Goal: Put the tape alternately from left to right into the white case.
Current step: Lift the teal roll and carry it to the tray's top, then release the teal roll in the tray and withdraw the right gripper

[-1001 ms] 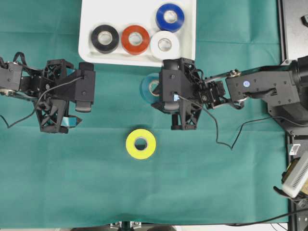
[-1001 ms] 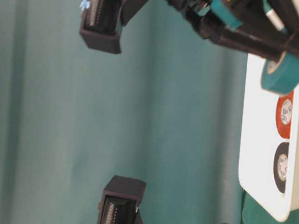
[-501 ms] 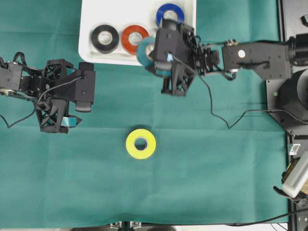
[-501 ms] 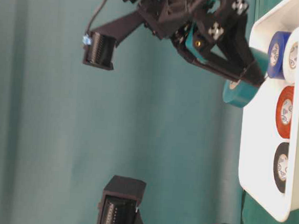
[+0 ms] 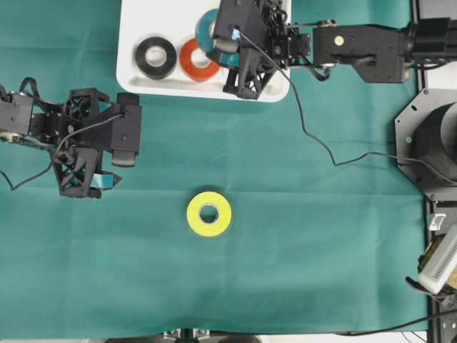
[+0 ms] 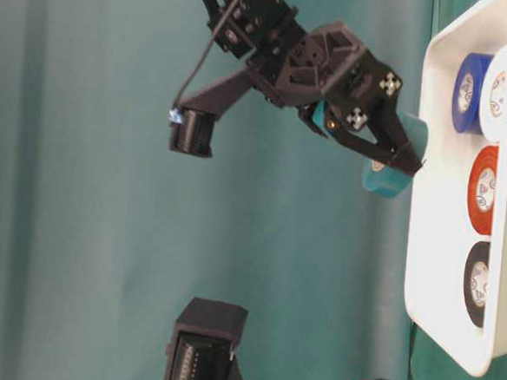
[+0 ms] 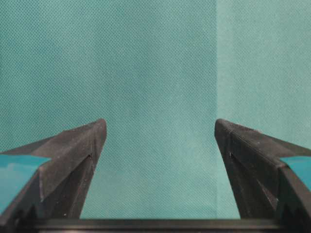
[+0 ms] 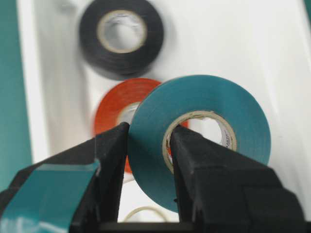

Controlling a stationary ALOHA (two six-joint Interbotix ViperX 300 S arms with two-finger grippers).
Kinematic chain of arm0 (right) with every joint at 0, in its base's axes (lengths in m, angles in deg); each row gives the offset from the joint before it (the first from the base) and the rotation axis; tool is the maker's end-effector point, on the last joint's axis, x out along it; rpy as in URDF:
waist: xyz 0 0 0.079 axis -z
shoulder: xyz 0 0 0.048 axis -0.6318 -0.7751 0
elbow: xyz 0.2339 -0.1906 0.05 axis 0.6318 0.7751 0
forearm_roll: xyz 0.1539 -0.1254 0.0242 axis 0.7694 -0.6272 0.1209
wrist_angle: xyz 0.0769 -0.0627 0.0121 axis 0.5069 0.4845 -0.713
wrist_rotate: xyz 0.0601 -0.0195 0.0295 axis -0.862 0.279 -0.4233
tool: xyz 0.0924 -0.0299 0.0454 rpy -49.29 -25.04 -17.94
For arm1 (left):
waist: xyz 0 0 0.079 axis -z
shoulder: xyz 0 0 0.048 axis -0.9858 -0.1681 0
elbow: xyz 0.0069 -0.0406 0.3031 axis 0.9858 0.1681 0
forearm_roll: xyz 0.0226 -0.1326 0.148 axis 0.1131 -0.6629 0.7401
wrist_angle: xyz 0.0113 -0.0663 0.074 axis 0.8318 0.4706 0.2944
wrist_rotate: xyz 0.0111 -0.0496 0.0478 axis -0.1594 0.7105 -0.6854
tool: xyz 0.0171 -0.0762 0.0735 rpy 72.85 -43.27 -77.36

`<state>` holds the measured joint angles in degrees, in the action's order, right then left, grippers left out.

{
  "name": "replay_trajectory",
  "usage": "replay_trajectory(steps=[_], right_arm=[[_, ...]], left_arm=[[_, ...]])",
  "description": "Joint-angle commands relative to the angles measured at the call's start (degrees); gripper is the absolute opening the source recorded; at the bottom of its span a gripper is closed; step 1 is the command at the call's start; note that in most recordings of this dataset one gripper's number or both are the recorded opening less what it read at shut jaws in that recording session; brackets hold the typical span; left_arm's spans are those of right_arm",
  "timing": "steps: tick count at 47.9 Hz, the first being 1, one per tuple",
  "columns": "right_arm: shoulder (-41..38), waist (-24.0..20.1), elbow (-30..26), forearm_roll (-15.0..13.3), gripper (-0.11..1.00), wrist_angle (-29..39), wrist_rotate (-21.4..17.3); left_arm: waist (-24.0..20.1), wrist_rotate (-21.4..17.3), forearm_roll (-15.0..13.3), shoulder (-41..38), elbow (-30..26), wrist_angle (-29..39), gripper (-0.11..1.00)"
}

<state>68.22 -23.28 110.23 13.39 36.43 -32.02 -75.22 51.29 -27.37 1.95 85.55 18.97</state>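
Since a second ago my right tool (image 8: pixel 148 145) has swung the teal roll (image 8: pixel 199 138) from beside the case to above the white case (image 5: pixel 132 75), and it hangs there over the orange-red roll (image 5: pixel 196 61), not yet set down. The tool is clamped on the roll's wall, one finger through the pale core, one outside. My left tool (image 7: pixel 160 133) has not stirred; its jaws stand apart over bare cloth, holding nothing.

I judge this the fifth roll going in: black (image 5: pixel 156 57), orange-red, blue (image 6: pixel 469 90) and white (image 6: pixel 496 81) lie flat in the case, and the yellow roll (image 5: pixel 208 214) waits alone on the worktop (image 5: pixel 321 250).

The case is smooth, glossy plastic with rounded corners and a raised rim. The rolls are flat rings with slick sides; the cloth is a fine matte weave.
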Motion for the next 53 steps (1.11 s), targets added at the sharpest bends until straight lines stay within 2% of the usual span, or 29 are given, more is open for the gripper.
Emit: replay_trajectory(steps=[1, 30, 53], right_arm=[[-0.09, 1.23, -2.46, -0.26, 0.26, -0.62, 0.0], [-4.75, 7.12, -4.48, -1.32, 0.26, -5.01, 0.0], [-5.45, 7.47, -4.66, -1.41, 0.26, -5.89, 0.0]], left_arm=[[0.26, -0.09, -0.09, 0.88, -0.7, -0.26, 0.54], [0.26, -0.09, -0.09, 0.88, -0.7, -0.35, 0.54], [0.18, -0.09, -0.09, 0.88, -0.62, -0.26, 0.54]])
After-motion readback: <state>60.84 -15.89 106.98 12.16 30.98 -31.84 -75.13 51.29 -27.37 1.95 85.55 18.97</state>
